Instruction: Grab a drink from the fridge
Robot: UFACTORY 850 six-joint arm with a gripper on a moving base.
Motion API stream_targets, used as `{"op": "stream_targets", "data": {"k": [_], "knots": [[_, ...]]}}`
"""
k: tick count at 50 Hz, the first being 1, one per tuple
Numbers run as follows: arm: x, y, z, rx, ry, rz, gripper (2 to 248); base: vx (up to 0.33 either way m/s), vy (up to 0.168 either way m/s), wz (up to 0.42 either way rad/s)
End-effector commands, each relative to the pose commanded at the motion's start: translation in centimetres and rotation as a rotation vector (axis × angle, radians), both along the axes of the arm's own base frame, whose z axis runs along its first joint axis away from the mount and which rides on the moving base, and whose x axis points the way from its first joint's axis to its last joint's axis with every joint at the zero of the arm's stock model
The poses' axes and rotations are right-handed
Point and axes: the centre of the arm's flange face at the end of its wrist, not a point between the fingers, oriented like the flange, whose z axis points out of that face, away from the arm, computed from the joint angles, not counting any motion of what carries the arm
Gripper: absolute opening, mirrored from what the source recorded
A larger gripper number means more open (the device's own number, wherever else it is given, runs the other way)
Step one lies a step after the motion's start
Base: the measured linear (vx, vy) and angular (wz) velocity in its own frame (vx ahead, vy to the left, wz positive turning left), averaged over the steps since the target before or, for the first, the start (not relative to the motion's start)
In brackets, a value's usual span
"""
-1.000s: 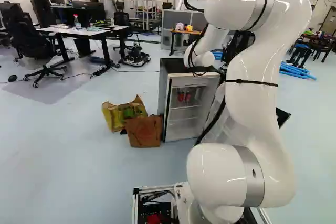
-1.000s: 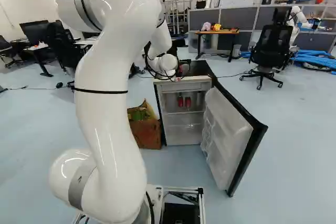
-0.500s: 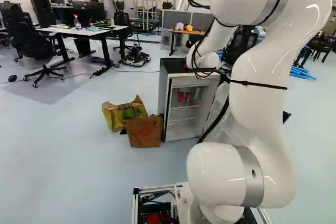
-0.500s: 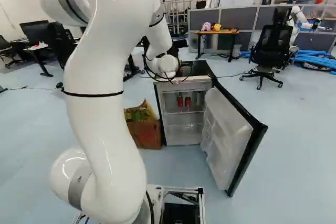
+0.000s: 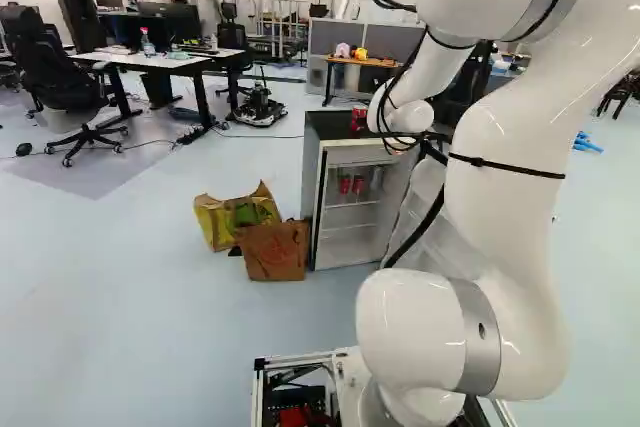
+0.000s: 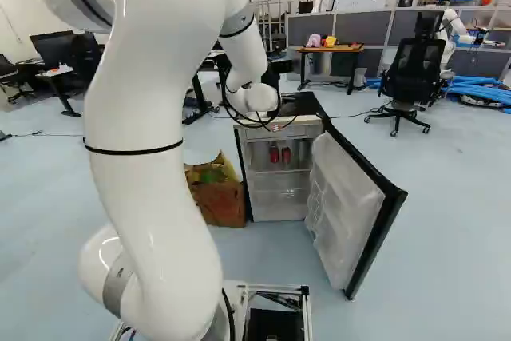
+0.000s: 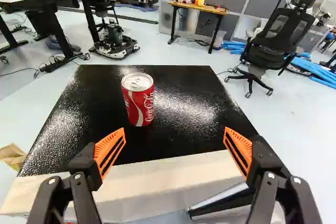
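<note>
Left base view, left to right: black chair, white counter with bottle, yellow bag, brown bag partly in front of it, then fridge. Red can upright on fridge top; two more cans on a shelf inside. Arm at the right, partly covering the fridge. Right base view: door open, right of fridge. Wrist view: pincer wide apart, red can ahead, clear of both fingers.
</note>
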Motion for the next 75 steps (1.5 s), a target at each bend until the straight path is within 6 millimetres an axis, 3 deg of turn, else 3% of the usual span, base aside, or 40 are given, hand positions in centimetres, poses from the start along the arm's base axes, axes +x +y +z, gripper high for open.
{"op": "stream_targets", "data": {"k": [50,75], "knots": [[-8.4,-6.6,3.4,0.04,0.238,-0.209,247,0.0,0.0,0.0],[-11.5,-10.1,5.2,0.135,0.313,-0.367,247,0.0,0.0,0.0]]}}
